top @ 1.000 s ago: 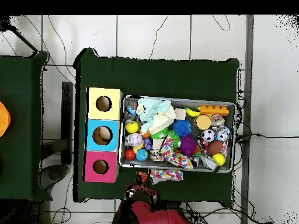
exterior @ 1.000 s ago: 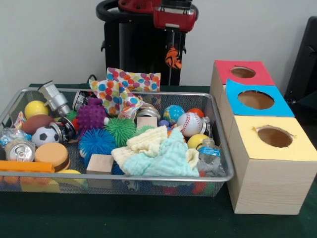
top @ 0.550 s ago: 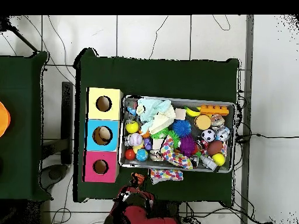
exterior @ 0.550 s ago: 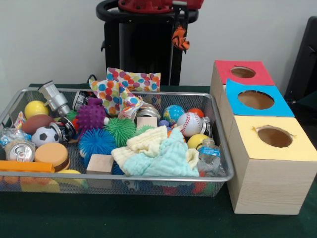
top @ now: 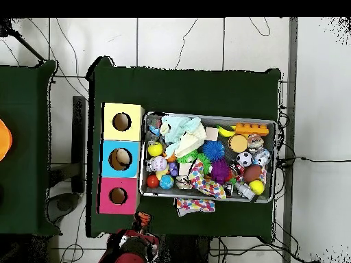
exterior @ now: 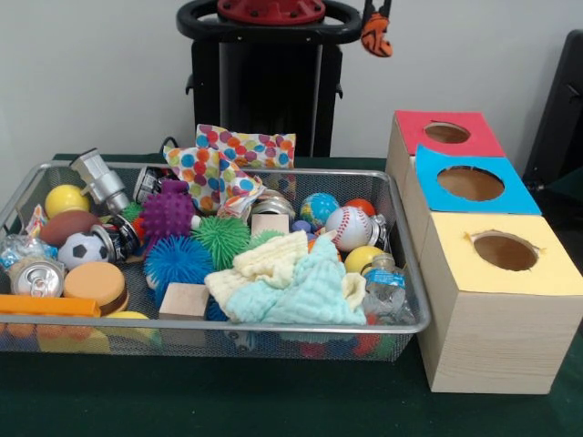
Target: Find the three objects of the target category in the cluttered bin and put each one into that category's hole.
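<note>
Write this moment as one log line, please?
gripper: holds orange striped toy | position: raised, near red box | bin: cluttered

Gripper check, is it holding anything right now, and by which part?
Yes, the gripper holds a small orange and black striped object, pinched at its top end, so it hangs below. What the object is cannot be told.

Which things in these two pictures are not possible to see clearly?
- Gripper, front view: cut by the top edge; an orange striped thing hangs there, its grasp unreadable.
- Gripper, overhead view: too small to judge.
- Bin bottom, both views: buried under cloths and balls.
- Inside the three box holes: dark.
</note>
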Tool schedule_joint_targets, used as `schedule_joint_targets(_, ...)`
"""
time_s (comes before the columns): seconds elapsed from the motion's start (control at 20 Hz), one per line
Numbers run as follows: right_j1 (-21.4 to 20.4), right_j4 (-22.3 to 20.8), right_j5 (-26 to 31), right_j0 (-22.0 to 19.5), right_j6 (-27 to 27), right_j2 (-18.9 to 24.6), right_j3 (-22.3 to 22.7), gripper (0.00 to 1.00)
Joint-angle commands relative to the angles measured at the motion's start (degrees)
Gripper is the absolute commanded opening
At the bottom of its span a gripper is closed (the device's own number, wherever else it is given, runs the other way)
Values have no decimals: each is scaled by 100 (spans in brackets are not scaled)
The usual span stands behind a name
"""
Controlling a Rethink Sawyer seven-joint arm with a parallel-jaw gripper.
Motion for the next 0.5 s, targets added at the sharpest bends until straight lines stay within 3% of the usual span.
schedule_joint_targets(0.05,321,-43,431,302,522,178,-580,0)
schedule_joint_targets(0.5,1010,-212,-45,925,997,-286,-895,0)
